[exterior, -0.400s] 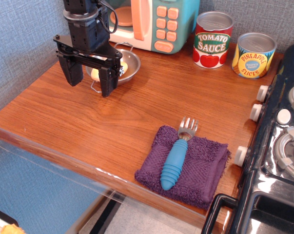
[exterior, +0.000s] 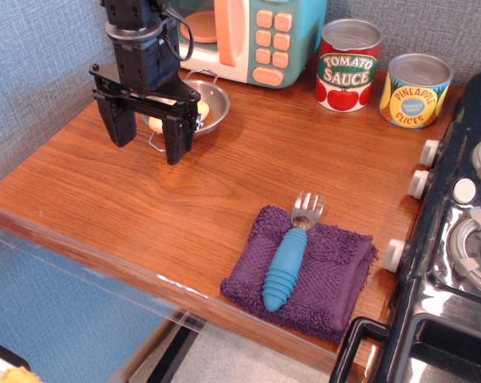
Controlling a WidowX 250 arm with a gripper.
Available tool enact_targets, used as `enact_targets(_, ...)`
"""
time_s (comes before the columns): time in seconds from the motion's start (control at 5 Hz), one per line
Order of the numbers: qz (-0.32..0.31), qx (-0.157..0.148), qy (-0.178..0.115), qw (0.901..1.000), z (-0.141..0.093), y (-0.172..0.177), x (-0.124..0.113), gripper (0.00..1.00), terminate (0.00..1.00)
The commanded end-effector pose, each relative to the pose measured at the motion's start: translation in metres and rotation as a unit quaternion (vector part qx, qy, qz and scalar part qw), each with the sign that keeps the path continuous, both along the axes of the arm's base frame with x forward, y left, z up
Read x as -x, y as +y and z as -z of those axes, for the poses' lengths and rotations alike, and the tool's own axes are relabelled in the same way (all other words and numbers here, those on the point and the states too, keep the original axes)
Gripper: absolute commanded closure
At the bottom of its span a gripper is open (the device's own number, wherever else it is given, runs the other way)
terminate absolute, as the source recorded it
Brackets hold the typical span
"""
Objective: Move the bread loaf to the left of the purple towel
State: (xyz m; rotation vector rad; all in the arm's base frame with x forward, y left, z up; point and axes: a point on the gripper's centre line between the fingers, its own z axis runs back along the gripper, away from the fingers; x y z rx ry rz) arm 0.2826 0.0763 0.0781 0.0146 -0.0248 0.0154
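The bread loaf is pale yellow and lies in a small metal bowl at the back left of the wooden counter, mostly hidden behind my gripper. My gripper is black, with its jaws open and empty. It hangs just in front of the bowl and above the counter. The purple towel lies folded near the front right edge, with a blue-handled fork on top of it.
A toy microwave stands at the back behind the bowl. A tomato sauce can and a pineapple slices can stand at the back right. A toy stove borders the counter's right side. The counter edge runs along the front left.
My gripper has shifted slightly down and toward the front, still open. The loaf, towel and fork have not moved.
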Motion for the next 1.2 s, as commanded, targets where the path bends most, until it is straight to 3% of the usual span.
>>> enact_targets(0.0, -0.050, -0.005, -0.036, 0.9981, -0.023, 0.020, -0.059, 0.00, 0.00)
enact_targets(0.4, -0.094, -0.022, -0.021, 0.9951, -0.010, 0.041, -0.101, 0.00, 0.00)
enact_targets(0.8, -0.102, -0.054, 0.024, 0.9930, 0.027, 0.057, -0.108, 0.00, 0.00)
enact_targets(1.0, -0.105, -0.055, 0.034, 0.9924, 0.035, 0.059, -0.108, 0.00, 0.00)
